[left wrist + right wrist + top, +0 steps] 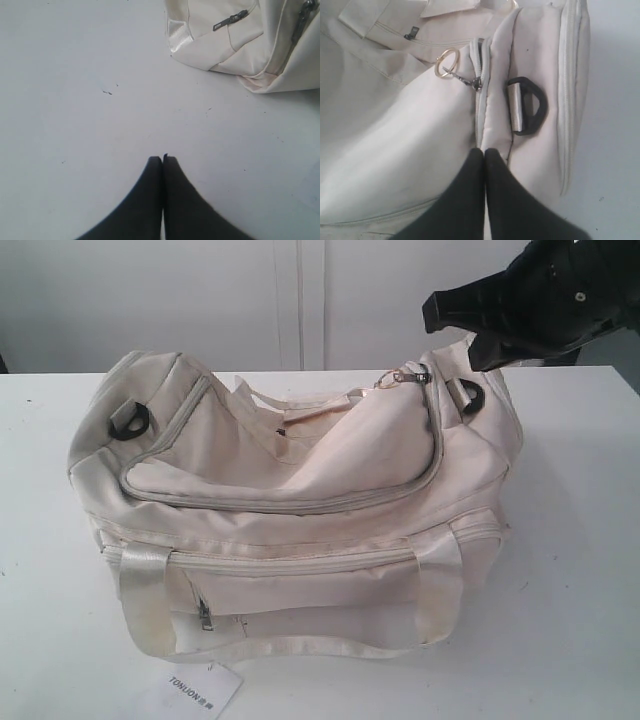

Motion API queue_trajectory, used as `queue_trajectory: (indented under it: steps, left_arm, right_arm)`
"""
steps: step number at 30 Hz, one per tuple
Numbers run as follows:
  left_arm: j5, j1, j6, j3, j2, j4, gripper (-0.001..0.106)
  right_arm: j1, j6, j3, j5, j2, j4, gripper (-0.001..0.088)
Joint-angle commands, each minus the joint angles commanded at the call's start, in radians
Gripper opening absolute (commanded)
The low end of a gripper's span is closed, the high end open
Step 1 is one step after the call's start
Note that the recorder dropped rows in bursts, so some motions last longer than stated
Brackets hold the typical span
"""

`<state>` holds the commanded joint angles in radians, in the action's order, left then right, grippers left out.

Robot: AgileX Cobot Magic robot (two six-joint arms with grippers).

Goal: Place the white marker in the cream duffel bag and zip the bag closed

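Heads up: left gripper [163, 158] and right gripper [484, 150] both pinched shut, empty. You'd likely shove the bag [300, 470], not catch the ring [447, 62].

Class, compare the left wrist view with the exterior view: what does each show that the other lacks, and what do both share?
Only the left wrist view shows the left hand, its tips shut together. Only the exterior view shows the paper tag, the gold ring on the top zip, a black D-ring at each end and the right arm above the bag. Both show the cream bag, its front pocket zip pull and the white table.
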<state>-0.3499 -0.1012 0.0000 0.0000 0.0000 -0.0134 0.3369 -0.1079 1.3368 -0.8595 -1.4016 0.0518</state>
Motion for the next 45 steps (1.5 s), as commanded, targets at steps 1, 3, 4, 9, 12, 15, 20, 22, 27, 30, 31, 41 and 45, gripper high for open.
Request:
queue_trajectory:
  steps: [1,3,4,9,12,15,20,22,27,30,31,41,45]
  left_arm:
    - [0.0,0.0,0.0,0.0,0.0,0.0,0.0]
    - [0.0,0.0,0.0,0.0,0.0,0.0,0.0]
    - [0.0,0.0,0.0,0.0,0.0,0.0,0.0]
    - [0.0,0.0,0.0,0.0,0.0,0.0,0.0]
    - [0.0,0.0,0.0,0.0,0.0,0.0,0.0]
    - [0.0,0.0,0.0,0.0,0.0,0.0,0.0]
    - [0.0,0.0,0.0,0.0,0.0,0.0,0.0]
    - [0.0,0.0,0.0,0.0,0.0,0.0,0.0]
    - [0.0,0.0,0.0,0.0,0.0,0.0,0.0]
    - [0.0,0.0,0.0,0.0,0.0,0.0,0.0]
    - [0.0,0.0,0.0,0.0,0.0,0.0,0.0]
    - [0.0,0.0,0.0,0.0,0.0,0.0,0.0]
    - [0.0,0.0,0.0,0.0,0.0,0.0,0.0]
  right_arm:
    - [0.0,0.0,0.0,0.0,0.012,0.0,0.0]
    - [0.0,0.0,0.0,0.0,0.044,0.0,0.0]
    - [0.0,0.0,0.0,0.0,0.06,0.0,0.0]
    - [0.0,0.0,0.0,0.0,0.146,0.0,0.0]
    - [-0.002,0.0,0.0,0.0,0.186,0.0,0.0]
    - [-0.023,0.0,0.0,0.0,0.22,0.0,0.0]
    - [-0.087,0.0,0.0,0.0,0.265,0.0,0.0]
    - [-0.11,0.0,0.0,0.0,0.295,0.0,0.0]
    - [-0.13,0.0,0.0,0.0,0.386,-0.002,0.0]
    - [-0.13,0.0,0.0,0.0,0.429,0.0,0.0]
    - [-0.13,0.0,0.0,0.0,0.438,0.0,0.0]
    - [-0.128,-0.153,0.0,0.027,0.446,0.045,0.0]
    - [-0.128,-0.157,0.0,0.023,0.462,0.046,0.0]
